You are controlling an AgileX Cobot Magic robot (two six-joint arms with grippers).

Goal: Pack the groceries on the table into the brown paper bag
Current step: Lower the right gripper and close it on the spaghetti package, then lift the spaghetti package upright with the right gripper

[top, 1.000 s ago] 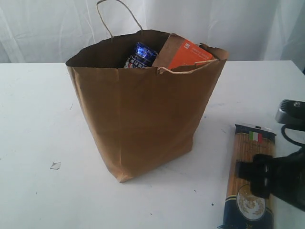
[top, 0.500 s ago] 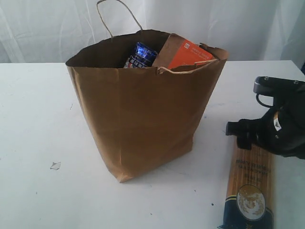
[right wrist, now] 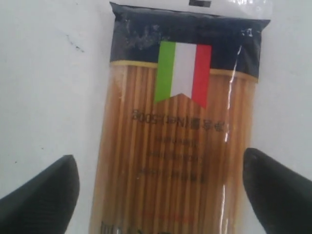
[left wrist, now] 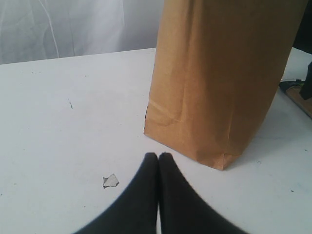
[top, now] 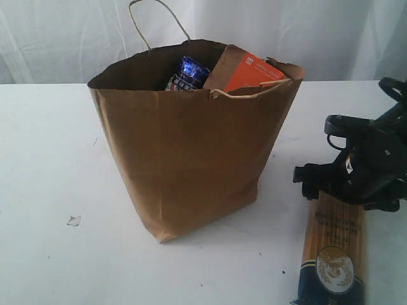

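The brown paper bag (top: 191,152) (left wrist: 219,83) stands upright on the white table (top: 51,159). Out of its open top stick a blue-and-white package (top: 189,73) and the brown pouch with orange label (top: 251,71). The long spaghetti pack (top: 334,248) (right wrist: 180,146) lies flat at the front right. My right gripper (top: 311,181) (right wrist: 161,180) hovers over the pack's flag end, open wide, one finger on each side and neither touching it. My left gripper (left wrist: 158,156) is shut on nothing, high over the table in front of the bag.
A small torn paper scrap (top: 74,220) (left wrist: 110,181) lies on the table left of the bag's base. A white curtain (top: 286,32) hangs behind the table. The bag's cord handle (top: 159,19) stands above its rear rim.
My right gripper has travelled from the middle of the spaghetti pack toward its far, flag end, and its jaws have spread wider. The bag, its contents and the left gripper have stayed still.
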